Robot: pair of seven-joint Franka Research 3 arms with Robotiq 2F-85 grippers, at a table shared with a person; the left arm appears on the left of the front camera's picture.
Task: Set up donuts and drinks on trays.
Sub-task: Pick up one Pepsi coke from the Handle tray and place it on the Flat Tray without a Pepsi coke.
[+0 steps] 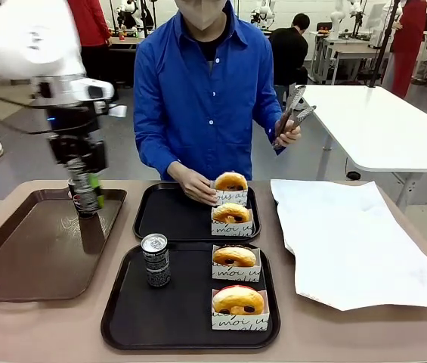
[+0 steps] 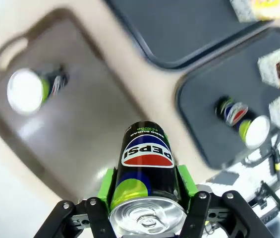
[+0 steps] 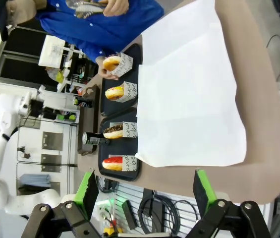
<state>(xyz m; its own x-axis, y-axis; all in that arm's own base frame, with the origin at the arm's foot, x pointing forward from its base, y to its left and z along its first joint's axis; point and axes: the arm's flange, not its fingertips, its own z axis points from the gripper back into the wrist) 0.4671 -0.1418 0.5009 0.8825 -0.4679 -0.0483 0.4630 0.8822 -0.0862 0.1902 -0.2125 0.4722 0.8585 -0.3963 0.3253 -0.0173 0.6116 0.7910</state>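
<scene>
- Drinks first: one can [image 2: 147, 178] sits clamped between the green pads [image 2: 106, 186] of the left pincer [image 1: 85, 198], which is closed part-way on the can's sides; the silver top faces the wrist and the blue-and-red logo faces sideways.
- Below that pincer lies the long brown tray [image 1: 17, 261]; the held can hangs above its right edge, clear of the surface.
- In the left wrist view another can [image 2: 30, 89] stands on the brown tray, beyond the held one and to its left.
- A third can [image 1: 156, 259] stands upright on the near black tray [image 1: 175, 318], to the right of the left pincer and nearer the robot's side.
- Two sleeved donuts sit on that same tray, right of the can: one [image 1: 234, 262] at its far right, one [image 1: 239, 306] at its near right.
- Farther off, the far black tray [image 1: 168, 219] holds two more donuts [image 1: 231, 217] along its right side; the person's hand [image 1: 193, 184] rests on the farther one [image 1: 230, 186].
- The person's other hand [image 1: 289, 134] holds metal tongs [image 1: 292, 106] raised above the table.
- A white sheet of paper [image 1: 349, 242] lies far to the right of the trays.
- The right pincer [image 3: 144, 191] stands wide open with nothing between its fingers, held above the table's right end, with the paper ahead of it.
</scene>
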